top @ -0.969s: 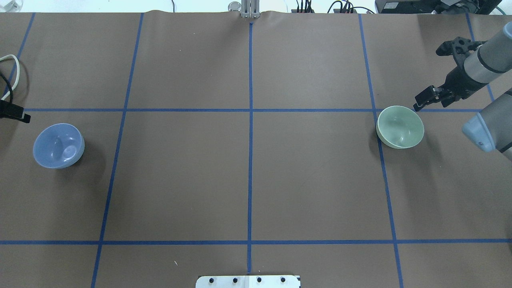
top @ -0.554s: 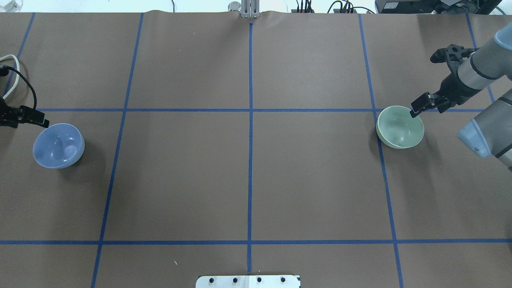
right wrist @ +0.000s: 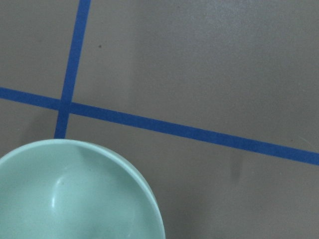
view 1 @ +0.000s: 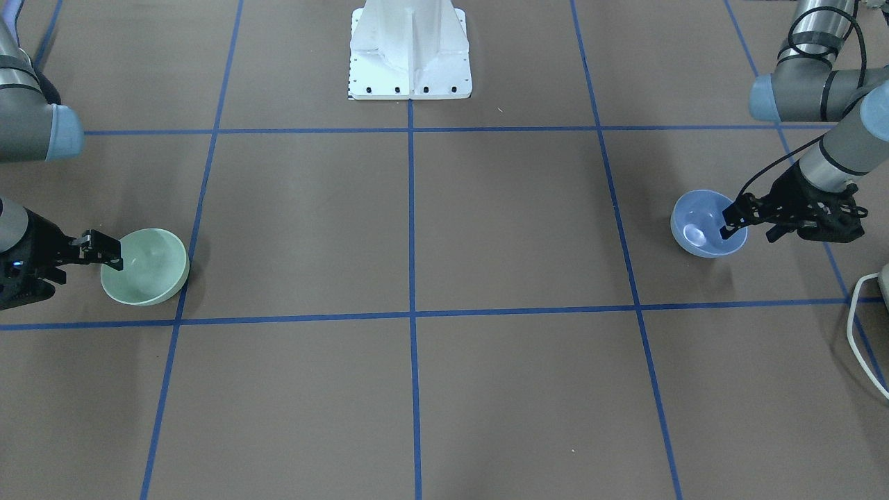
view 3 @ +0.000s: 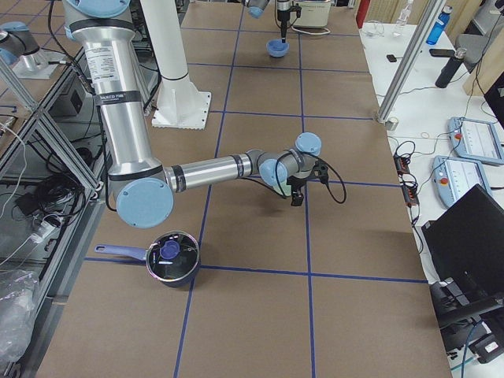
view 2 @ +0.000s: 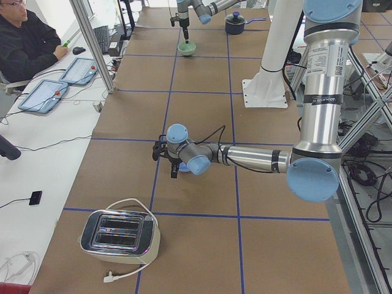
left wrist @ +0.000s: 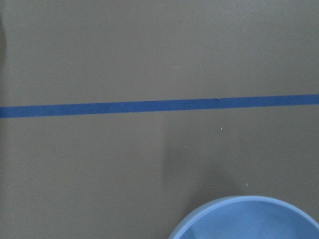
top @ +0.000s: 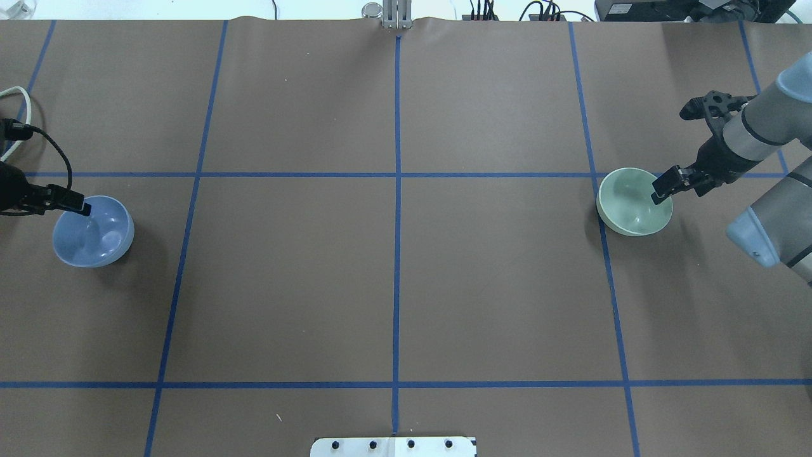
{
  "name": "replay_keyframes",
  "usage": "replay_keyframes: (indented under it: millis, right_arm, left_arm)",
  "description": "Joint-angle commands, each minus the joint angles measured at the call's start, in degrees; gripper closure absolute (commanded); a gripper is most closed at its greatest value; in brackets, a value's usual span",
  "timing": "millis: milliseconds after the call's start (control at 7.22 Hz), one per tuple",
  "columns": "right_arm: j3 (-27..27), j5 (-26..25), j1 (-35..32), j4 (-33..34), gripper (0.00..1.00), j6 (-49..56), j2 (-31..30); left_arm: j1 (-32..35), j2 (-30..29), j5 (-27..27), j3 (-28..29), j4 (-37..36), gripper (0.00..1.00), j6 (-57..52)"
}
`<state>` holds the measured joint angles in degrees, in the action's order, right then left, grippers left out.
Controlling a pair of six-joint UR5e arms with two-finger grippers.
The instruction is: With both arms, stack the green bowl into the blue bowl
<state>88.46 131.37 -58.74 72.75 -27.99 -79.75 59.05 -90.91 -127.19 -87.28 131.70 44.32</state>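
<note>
1. The green bowl stands upright on the brown table at the robot's right end. It sits just beside a crossing of the blue tape lines, with its edge over one of them.
2. The blue bowl stands upright at the robot's left end, well apart from the green bowl. Neither bowl is inside the other.
3. The right gripper reaches almost straight down to the far outer rim of the green bowl. Its jaws are apart: one finger hangs over the inside of the bowl and the other stays outside the rim. It is not clamped on anything.
4. The left gripper is at the far outer rim of the blue bowl in the same way. Its jaws are apart, with one finger over the bowl's hollow and the other outside.
5. Each wrist view shows a curved part of its own bowl at the bottom edge, with tape lines beyond it.
6. The white pedestal stands midway along the robot's side of the table.
7. A toaster sits past the blue bowl at the left end, and a dark pot with a lid sits near the right end.
8. A person sits at a side table.
</note>
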Motion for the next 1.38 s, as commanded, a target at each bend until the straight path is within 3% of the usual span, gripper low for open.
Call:
replay_keyframes:
  millis: [0,277,692,831,969,1108,1246]
  right_arm:
    - [0.04,-0.23,0.99,-0.06,0.01,-0.05,-0.05]
    - [-0.13,-0.23,1.08,-0.06,0.06,-0.05,0.12]
    - [-0.22,0.03,1.08,0.55,0.42,-0.05,0.65]
    - [-0.48,0.03,1.08,0.64,0.61,-0.05,0.65]
    - [-0.57,0.03,1.08,0.55,0.77,-0.66,0.74]
    - [-0.57,0.12,1.08,0.64,0.94,-1.27,0.91]
    - [-0.57,0.03,1.08,0.55,1.0,-1.98,0.92]
  left_arm:
    - [-0.94,0.03,0.01,1.85,2.59,0.03,0.85]
    - [-1.57,-0.06,0.28,1.5,2.77,0.09,1.91]
    - [-1.57,0.03,0.37,1.59,3.83,0.42,1.38]
    - [-1.57,0.12,0.37,1.59,3.83,0.56,1.29]
    - [-1.57,0.12,0.37,1.59,3.83,0.71,1.29]
    - [-1.57,0.12,0.37,1.59,3.83,0.98,1.29]
    - [-1.57,0.12,0.37,1.59,3.83,1.0,1.29]
